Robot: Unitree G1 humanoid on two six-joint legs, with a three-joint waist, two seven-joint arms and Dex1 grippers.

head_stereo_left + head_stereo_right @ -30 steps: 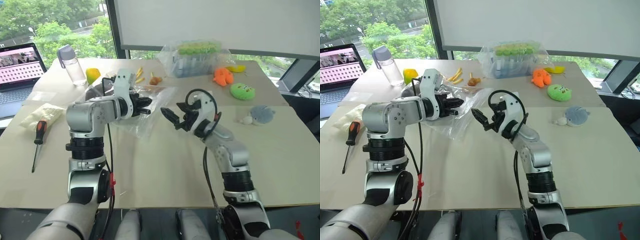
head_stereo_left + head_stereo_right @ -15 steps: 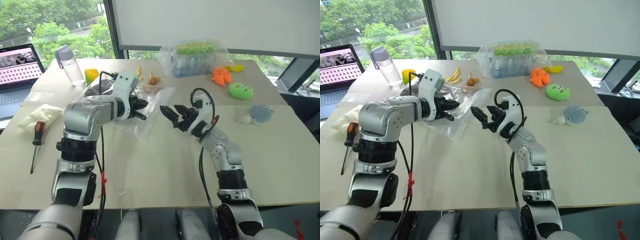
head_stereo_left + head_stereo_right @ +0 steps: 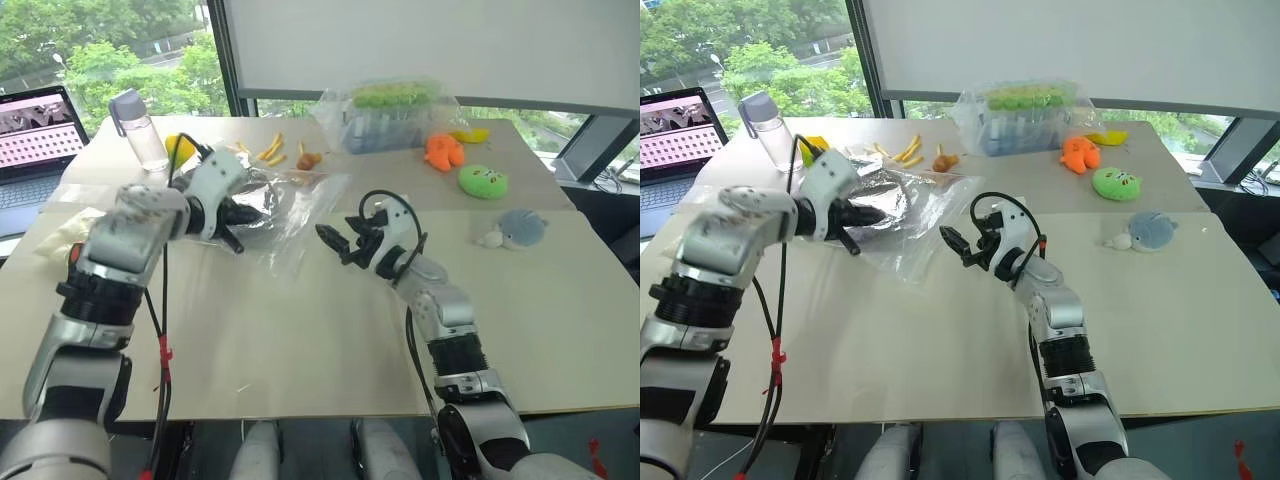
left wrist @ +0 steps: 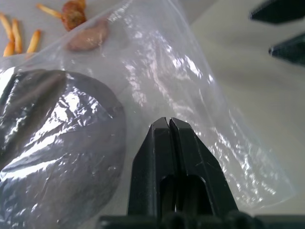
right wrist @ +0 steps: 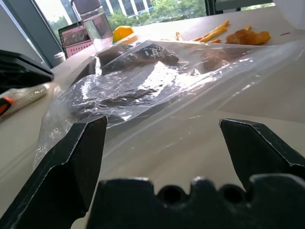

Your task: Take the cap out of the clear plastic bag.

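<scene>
Cap (image 4: 57, 143) hard to read: a dark rounded mass under crinkled, glaring film, its edges lost in reflections, so I cannot tell which way its opening faces. It sits inside the clear plastic bag (image 3: 290, 215), at the end nearest my left gripper (image 3: 868, 214). Whether my left fingertips actually pinch the film or only press onto it, I cannot tell; in the left wrist view the two black fingers (image 4: 164, 143) stand pressed together with no gap, over the film just beside the cap.

My left arm reaches in from the bag's left, forearm angled downward, gripper aimed toward the cap. My right gripper (image 3: 345, 243) hovers just beside the bag's near right corner, pointing roughly level at it, fingers spread wide and holding nothing.

Bag lies flat on the table (image 3: 330, 340), long axis running from the cap end toward my right gripper, loose empty film trailing that way. Fries (image 3: 270, 150) lie beyond the bag's far edge.
</scene>
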